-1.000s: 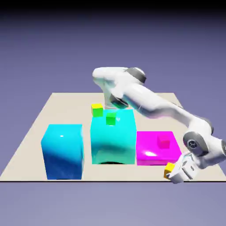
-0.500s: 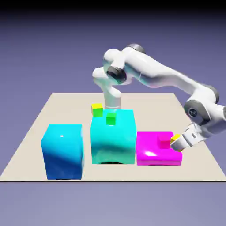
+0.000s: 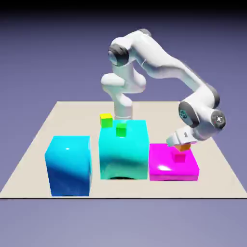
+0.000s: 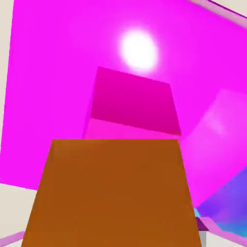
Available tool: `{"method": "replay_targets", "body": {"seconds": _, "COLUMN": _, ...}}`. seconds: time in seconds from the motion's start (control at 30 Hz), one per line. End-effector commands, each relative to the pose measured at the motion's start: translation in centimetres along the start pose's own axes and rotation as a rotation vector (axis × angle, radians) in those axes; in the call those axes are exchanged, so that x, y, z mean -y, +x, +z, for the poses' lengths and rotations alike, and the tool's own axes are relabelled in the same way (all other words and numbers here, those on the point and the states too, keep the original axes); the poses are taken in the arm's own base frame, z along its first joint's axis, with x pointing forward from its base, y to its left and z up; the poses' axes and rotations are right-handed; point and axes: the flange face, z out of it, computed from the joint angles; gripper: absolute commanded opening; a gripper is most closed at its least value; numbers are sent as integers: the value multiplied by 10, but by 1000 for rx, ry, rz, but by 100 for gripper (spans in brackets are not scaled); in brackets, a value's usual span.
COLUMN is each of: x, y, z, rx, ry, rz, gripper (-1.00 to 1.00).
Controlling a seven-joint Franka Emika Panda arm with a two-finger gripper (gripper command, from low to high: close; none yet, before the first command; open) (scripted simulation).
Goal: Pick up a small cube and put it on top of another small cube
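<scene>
Nearest to where I stand, at the front of the counter (image 3: 29,159), sits a tall blue-cyan block (image 3: 68,165), towards the exterior view's left. Just beyond it and to the exterior view's right is a larger cyan block (image 3: 123,154), with a tiny green cube (image 3: 121,129) resting on its top. Beside that, further to the exterior view's right, lies the wide flat magenta block (image 3: 166,166).

On top of the flat block stands the tiny magenta-pink cube (image 3: 180,157). Right over it hangs the gripper (image 3: 182,144), its jaws closed on the tiny orange-yellow cube (image 3: 183,146). From my side the orange cube sits directly above the pink one, very close to it; I cannot tell whether the two are touching or a sliver of air remains between them.

The hand view says the same from above: the orange cube (image 4: 113,193) fills the lower half of the picture as a broad amber face and hides the finger tips, and just past its upper edge shows the pink cube (image 4: 132,101) against the bright magenta slab (image 4: 48,72). A strip of pale counter (image 4: 5,96) shows along that view's left edge.

Further back, on top of the cyan block, a tiny yellow-green cube (image 3: 105,119) rests at the back corner on the exterior view's left. The white arm (image 3: 164,65) rises from the far edge of the counter, arches high and bends down to the flat block.
</scene>
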Motion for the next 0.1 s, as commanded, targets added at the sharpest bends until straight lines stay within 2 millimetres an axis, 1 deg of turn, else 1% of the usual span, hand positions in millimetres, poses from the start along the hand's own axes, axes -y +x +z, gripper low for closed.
{"method": "replay_targets", "body": {"seconds": 0.0, "x": 0, "y": 0, "z": 0, "rx": 0, "ry": 0, "rz": 0, "gripper": 100}}
{"method": "replay_targets", "body": {"seconds": 0.07, "x": -3, "y": -3, "z": -27, "rx": 0, "ry": 0, "rz": 1, "gripper": 100}}
